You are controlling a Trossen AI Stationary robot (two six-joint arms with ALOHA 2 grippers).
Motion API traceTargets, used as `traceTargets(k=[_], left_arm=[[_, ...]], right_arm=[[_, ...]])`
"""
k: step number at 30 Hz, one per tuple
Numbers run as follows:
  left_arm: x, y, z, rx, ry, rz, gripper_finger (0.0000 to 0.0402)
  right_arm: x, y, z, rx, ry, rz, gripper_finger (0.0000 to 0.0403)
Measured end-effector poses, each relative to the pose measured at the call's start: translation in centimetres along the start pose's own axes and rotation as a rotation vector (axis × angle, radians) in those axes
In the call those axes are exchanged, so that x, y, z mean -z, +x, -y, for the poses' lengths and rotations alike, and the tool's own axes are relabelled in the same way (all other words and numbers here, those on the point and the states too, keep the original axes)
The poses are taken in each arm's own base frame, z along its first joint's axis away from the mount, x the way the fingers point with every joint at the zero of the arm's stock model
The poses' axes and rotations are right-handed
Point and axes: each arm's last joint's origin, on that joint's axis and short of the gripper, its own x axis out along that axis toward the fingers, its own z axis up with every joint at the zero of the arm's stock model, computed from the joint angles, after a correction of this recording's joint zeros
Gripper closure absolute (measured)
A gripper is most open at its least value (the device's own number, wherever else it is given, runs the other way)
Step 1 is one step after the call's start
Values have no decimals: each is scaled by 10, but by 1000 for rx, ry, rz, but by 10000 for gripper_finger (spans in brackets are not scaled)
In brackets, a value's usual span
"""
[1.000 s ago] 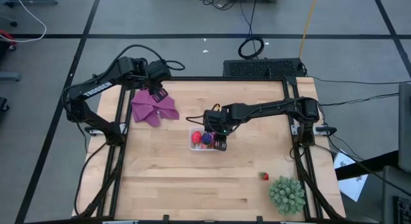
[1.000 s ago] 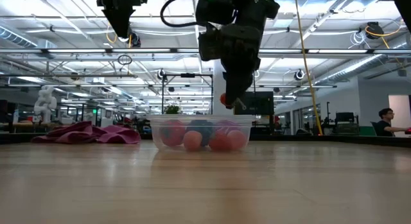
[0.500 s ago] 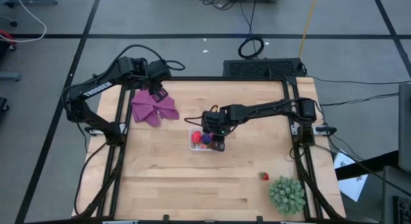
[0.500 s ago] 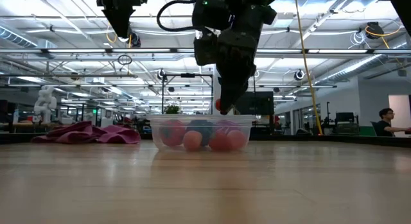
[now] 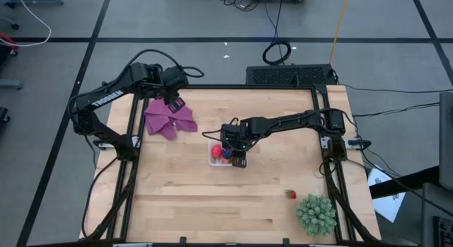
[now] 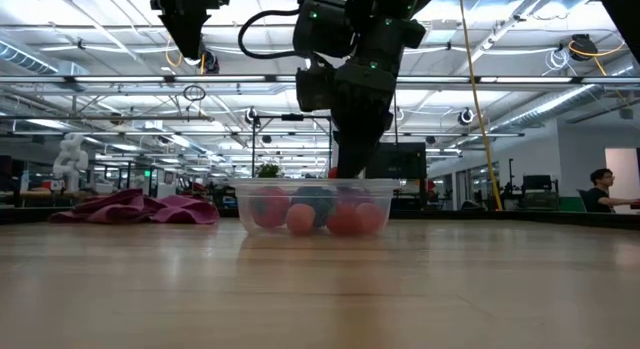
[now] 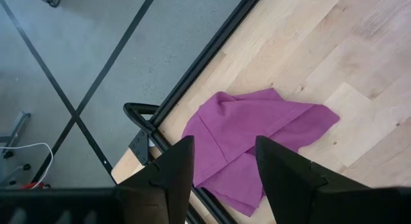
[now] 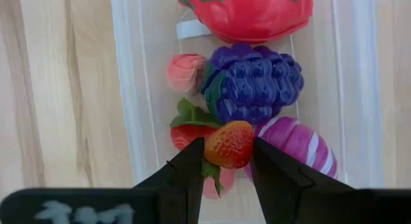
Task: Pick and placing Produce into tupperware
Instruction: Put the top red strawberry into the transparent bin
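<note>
Red toy strawberry (image 8: 229, 144) pinched in right gripper (image 8: 226, 167) jaws, just above clear tupperware (image 5: 213, 146) mid-table, other produce inside; placing step; next, probably release; left gripper (image 7: 223, 163) part-open, empty, over purple cloth (image 7: 250, 147).

A light wooden tabletop (image 5: 198, 197) sits in a black metal frame (image 5: 132, 169) on a grey floor (image 5: 56, 70) crossed by dark lines. Black cables (image 5: 277, 50) coil on the floor at 12 o'clock beyond the tabletop. Seen level across the tabletop, a large open hall stretches behind, with white ceiling trusses (image 6: 520, 49), strip lights and a seated person (image 6: 604, 187) at 3 o'clock.
</note>
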Motion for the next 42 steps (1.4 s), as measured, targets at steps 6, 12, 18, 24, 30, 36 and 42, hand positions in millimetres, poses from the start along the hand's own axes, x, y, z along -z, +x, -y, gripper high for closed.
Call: traceTargets(k=[6,12,18,24,30,36,42], left_arm=[[0,0,0,0,0,0,229],[0,0,0,0,0,0,229],[0,0,0,0,0,0,229],[0,0,0,0,0,0,229],[0,0,0,0,0,0,229],[0,0,0,0,0,0,229],[0,0,0,0,-2,0,229]], right_arm=[[0,0,0,0,1,1,294],[0,0,0,-1,-15,1,294],[0,0,0,-1,-15,3,294],[0,0,-1,-13,26,2,293],[0,0,-2,-58,29,-2,293],[0,0,-2,-58,29,-2,293],[0,0,-3,-83,13,-4,293]])
